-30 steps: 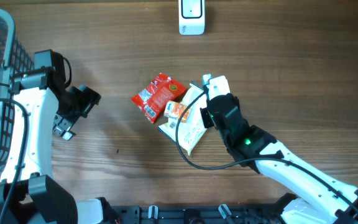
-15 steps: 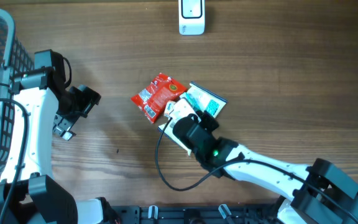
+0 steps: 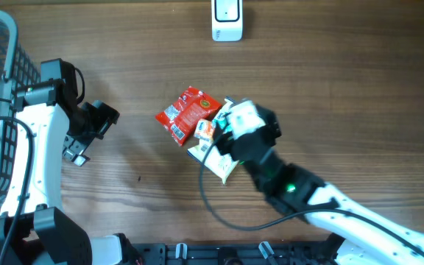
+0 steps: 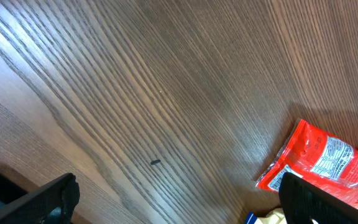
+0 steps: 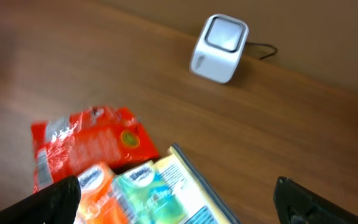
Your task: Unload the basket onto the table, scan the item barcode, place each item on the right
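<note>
"Where is the red foil packet?"

"Centre of frame, its long axis diagonal, just left of the right gripper, whose jaws are spread wide and hold nothing. The left gripper, also spread, is well apart."

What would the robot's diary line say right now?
left gripper: open | right gripper: open, above packets | scanner: apart from packets

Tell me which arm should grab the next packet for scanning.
Right. Its open gripper hangs over the packets; the left gripper, also open, sits off to their side.
</note>
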Controlling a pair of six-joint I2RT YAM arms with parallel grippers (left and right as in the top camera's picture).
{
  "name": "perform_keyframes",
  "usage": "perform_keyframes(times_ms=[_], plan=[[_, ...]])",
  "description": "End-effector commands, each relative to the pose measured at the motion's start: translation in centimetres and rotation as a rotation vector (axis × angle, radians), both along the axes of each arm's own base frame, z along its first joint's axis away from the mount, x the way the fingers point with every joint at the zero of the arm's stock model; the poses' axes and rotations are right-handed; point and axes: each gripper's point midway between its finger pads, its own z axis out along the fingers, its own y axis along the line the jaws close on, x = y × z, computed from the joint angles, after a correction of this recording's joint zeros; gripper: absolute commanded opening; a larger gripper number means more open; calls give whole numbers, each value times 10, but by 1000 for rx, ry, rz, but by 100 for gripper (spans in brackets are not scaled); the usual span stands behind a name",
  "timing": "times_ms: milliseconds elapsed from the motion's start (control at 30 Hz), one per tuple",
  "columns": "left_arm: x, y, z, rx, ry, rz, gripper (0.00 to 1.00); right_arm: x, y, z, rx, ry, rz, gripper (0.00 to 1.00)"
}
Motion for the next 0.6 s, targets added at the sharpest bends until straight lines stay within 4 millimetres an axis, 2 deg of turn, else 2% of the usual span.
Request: perform_keyframes(times_ms=[0, 100, 233, 300, 400, 433, 567], plan=[[0, -1, 0, -8, -1, 12, 100, 9, 1, 6, 261, 149, 117, 100], [0, -1, 0, -8, -1, 12, 100, 8, -4, -1, 441, 342, 294, 100], [0, -1, 0, -8, -1, 12, 100, 9, -18, 13, 637, 571, 497, 100], [0, -1, 0, -8, -1, 12, 100, 16, -19, 14, 650, 638, 531, 100], [0, -1, 0, -8, -1, 12, 100, 50, -22, -24, 560, 733, 395, 100], [0, -1, 0, -8, -1, 12, 100, 55, -22, -35, 541, 747, 371, 100], [0, -1, 0, -8, -1, 12, 100, 59, -19, -96, 541, 888, 323, 100]])
